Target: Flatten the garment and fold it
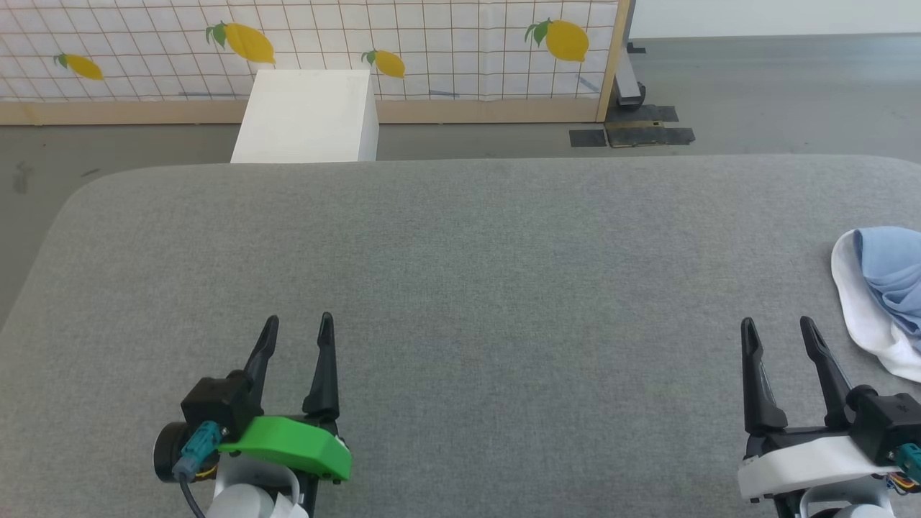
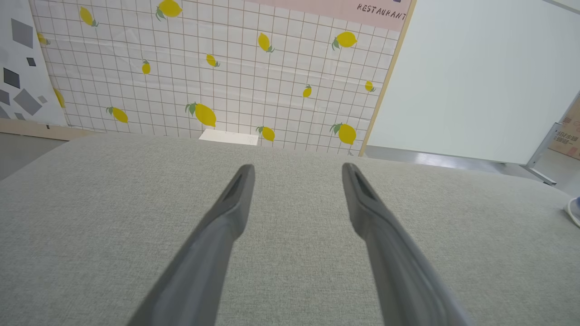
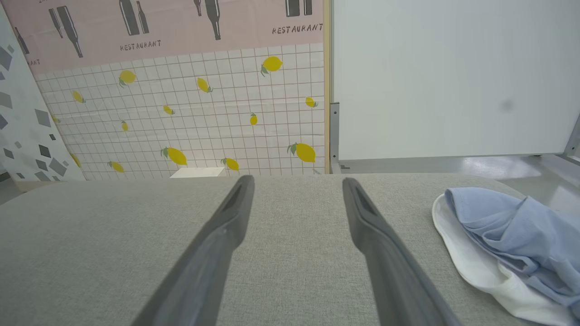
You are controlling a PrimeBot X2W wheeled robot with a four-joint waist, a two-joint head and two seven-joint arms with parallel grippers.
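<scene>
- At your near edge, the left gripper [image 1: 299, 319] and right gripper [image 1: 777, 321] stand wide open and empty, fingers pointing away over the grey fabric counter [image 1: 460, 252].
- Just right of your right gripper, the garment [image 1: 888, 273] lies bunched, white edge facing left, long axis roughly near-to-far, partly cut off.
- Beyond the counter you have a white box [image 1: 306, 119], grey floor [image 1: 755, 93] and a lemon-print wall [image 1: 432, 43].
</scene>
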